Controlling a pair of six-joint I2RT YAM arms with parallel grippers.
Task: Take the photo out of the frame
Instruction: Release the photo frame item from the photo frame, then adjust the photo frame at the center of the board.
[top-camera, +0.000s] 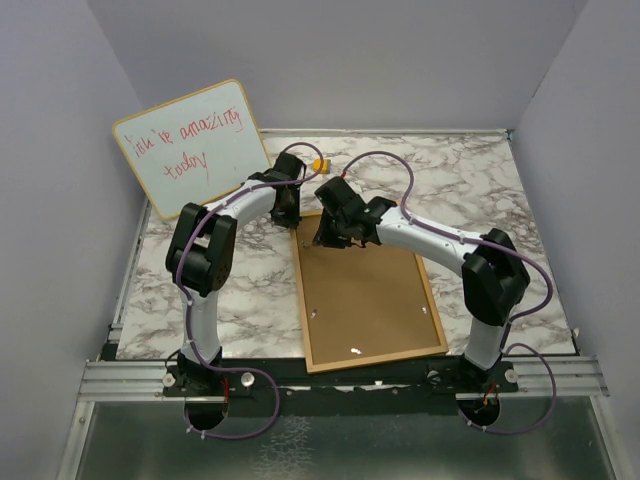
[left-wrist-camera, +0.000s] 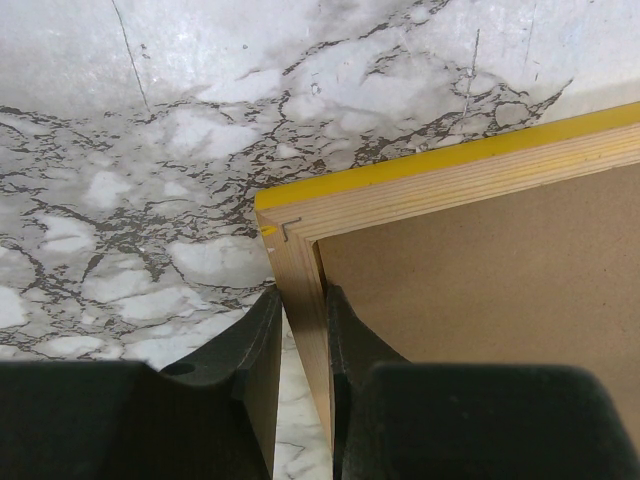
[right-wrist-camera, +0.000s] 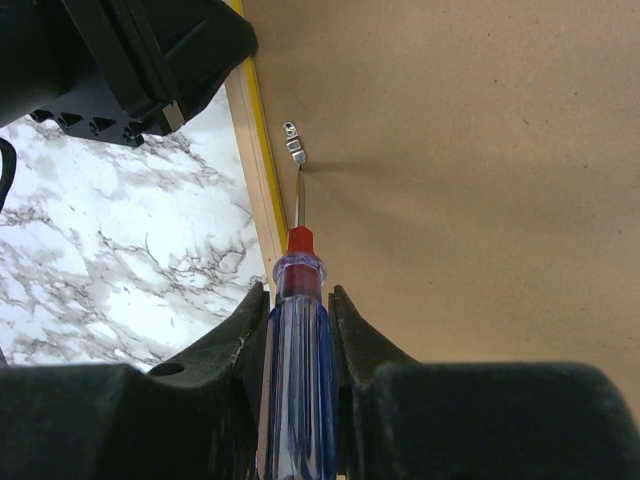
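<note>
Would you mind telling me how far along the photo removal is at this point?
Done: the frame lies back-up. In hand: the left gripper clamps its wooden edge near a corner, while the right gripper holds a screwdriver with its tip at a metal clip. Remaining: the backing is in place and the photo is not visible.

Near corner, left pincer (left-wrist-camera: 303, 300) clamps frame (left-wrist-camera: 470, 290) rail; marble table (left-wrist-camera: 150, 150) beneath.
</note>
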